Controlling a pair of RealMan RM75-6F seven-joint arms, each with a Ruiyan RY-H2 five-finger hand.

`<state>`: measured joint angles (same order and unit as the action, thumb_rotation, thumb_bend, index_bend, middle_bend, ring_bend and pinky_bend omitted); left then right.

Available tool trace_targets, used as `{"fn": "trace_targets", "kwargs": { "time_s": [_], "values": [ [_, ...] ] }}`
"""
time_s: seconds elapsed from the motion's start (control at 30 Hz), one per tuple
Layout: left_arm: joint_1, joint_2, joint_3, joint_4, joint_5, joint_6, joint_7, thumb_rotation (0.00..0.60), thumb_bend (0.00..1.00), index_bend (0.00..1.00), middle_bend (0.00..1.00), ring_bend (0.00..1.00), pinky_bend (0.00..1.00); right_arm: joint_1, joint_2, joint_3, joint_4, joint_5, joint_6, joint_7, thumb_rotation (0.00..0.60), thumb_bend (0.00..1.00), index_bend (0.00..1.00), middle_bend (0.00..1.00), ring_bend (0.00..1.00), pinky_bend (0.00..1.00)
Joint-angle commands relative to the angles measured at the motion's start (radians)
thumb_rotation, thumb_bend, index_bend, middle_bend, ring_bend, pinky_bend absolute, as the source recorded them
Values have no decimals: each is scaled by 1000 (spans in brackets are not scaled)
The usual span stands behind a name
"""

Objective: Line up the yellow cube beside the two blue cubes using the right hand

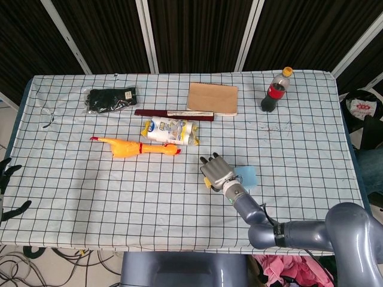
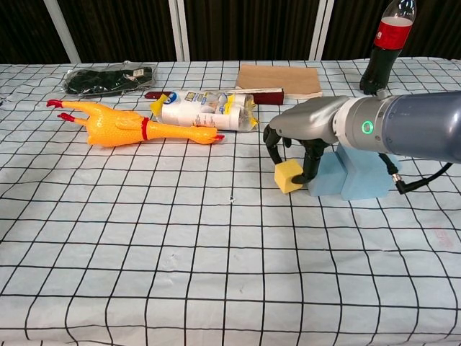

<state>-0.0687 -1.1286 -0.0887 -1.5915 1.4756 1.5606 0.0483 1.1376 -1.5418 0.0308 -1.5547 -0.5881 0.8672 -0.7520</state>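
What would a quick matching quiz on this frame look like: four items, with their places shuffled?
Items:
1. yellow cube
2. cola bottle
3. rubber chicken
4. black pouch

Places:
A. far left of the table
B. standing at the far right
C. between the right robot hand's fingers, beside the blue cubes
D. lying left of the white packet

Pairs: 1-C, 2-B, 3-D, 4-A

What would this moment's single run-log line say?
right robot hand: holds yellow cube | cube: on table, beside blue cubes | left robot hand: idle at table edge
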Motion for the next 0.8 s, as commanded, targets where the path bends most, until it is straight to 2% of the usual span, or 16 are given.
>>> {"fn": "trace_targets", "kwargs": {
  "time_s": [0.03,0.67,0.8],
  "values": [
    [0,0,0,2,0,0,-1,600,43,205,103,0,0,-1,3,-5,-5,1,6,-6,600,321,569,104,230,131],
    [0,-5,-3,5,-5,2,10,600,43,206,103,0,0,-19,-3,-9,3,10,10,10,600,321,568,104,229,131],
    [0,-6,-3,5,-5,1,11,600,42,206,103,0,0,-19,-4,-9,5,14,9,9,600,319,505,99,228,131]
  ]
}}
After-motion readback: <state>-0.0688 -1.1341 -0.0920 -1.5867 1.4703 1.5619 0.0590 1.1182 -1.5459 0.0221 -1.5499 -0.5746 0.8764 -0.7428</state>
